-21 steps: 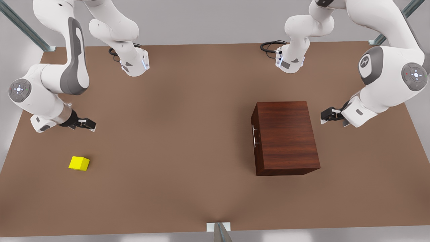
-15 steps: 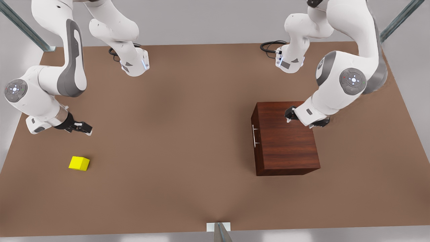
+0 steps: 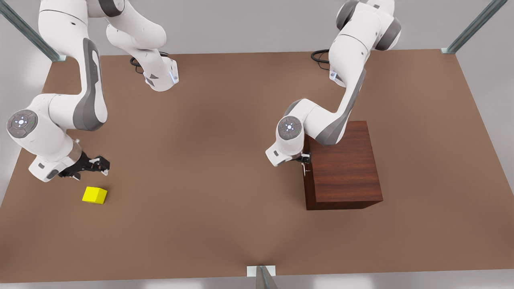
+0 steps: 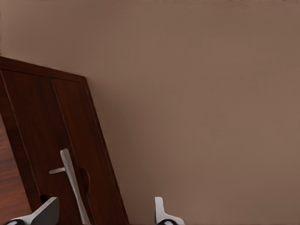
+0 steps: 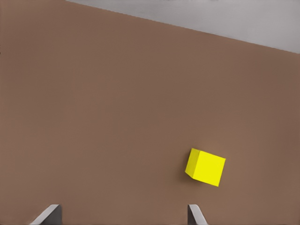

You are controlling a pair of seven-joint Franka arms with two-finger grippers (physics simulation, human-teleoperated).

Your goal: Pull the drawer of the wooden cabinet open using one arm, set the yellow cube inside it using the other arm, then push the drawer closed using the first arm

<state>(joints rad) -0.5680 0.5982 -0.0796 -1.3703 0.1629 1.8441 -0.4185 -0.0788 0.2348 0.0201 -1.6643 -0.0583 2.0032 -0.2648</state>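
Left gripper (image 3: 306, 159) open wide at drawer (image 4: 61, 154) handle (image 4: 72, 185); right gripper (image 3: 99, 165) open wide near yellow cube (image 3: 94, 195).

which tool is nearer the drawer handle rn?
Left. The left tool is at the handle on the closed drawer front, fingers open. The right tool hangs open by the yellow cube, far across the table.

A dark reddish-brown wooden cabinet (image 3: 345, 168) stands right of the front view's centre. Its drawer (image 4: 65, 154) is shut, slim silver handle (image 4: 72, 183) facing left. A small yellow cube (image 3: 94, 195) lies flat at lower left.
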